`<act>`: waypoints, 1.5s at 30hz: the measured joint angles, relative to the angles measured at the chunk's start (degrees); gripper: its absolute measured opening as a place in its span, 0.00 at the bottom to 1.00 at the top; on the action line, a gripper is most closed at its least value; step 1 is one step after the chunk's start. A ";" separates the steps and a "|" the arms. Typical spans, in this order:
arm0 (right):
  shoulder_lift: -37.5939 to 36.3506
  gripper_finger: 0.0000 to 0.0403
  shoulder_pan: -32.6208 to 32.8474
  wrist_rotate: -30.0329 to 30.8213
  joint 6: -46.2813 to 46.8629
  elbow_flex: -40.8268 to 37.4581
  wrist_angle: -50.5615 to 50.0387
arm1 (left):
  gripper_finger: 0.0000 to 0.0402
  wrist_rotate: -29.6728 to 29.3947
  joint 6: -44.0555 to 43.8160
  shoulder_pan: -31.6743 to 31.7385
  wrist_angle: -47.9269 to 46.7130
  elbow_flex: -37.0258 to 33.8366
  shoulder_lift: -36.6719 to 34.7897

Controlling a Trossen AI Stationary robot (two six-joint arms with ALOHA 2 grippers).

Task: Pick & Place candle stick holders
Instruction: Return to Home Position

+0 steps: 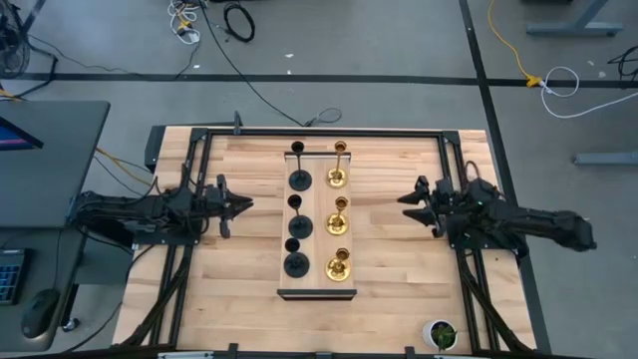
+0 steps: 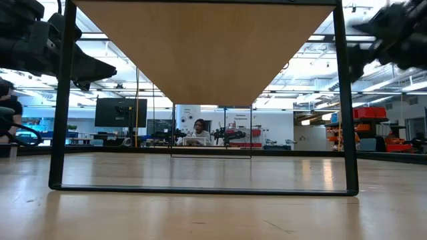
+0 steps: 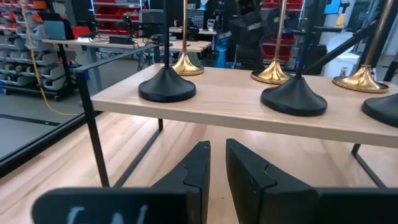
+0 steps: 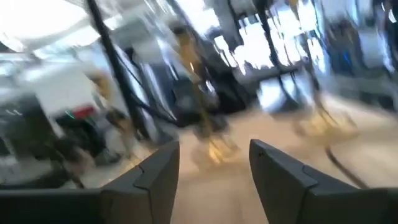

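Candle stick holders (image 1: pixel 298 225): I count six. Desk (image 1: pixel 399 269) carries shelf (image 1: pixel 317 249) at centre; on it three black in left column, three gold right. I judge them stiff metal, slick, tippy; take low on thin stem. Left tool (image 3: pixel 217 165) left of shelf, fingers all but together, empty. Right tool (image 1: pixel 407 206) right of shelf, fingers well apart, holding nothing.

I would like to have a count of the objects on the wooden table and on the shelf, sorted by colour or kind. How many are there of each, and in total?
black candle stick holders: 3
gold candle stick holders: 3
plant in a white pot: 1
Total: 7
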 joint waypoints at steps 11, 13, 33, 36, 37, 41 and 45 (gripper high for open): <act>1.92 0.49 30.94 41.30 -7.77 0.06 -3.54 | 0.13 -1.78 1.02 0.00 0.69 -0.07 -0.11; 0.68 0.49 32.86 43.51 -9.17 0.00 -3.78 | 0.13 -1.82 1.09 0.00 0.70 -0.07 -0.07; -8.99 0.49 31.42 52.31 -11.88 0.05 -11.81 | 0.13 -2.26 3.79 0.00 2.74 -0.22 -0.76; -8.65 0.49 28.20 50.80 -15.83 0.06 -6.63 | 0.13 -3.57 4.49 0.00 3.92 -0.22 -0.74; -8.75 0.49 26.88 51.46 -16.33 0.10 -5.48 | 0.13 -3.71 4.48 0.00 3.94 -0.22 -0.76; -8.24 0.49 20.73 49.16 -14.86 0.15 -5.71 | 0.13 -3.70 5.96 0.00 5.15 -0.22 -0.76; -7.68 0.49 17.06 37.76 -10.00 0.06 -11.96 | 0.13 -4.05 6.29 0.00 5.13 -0.22 -0.72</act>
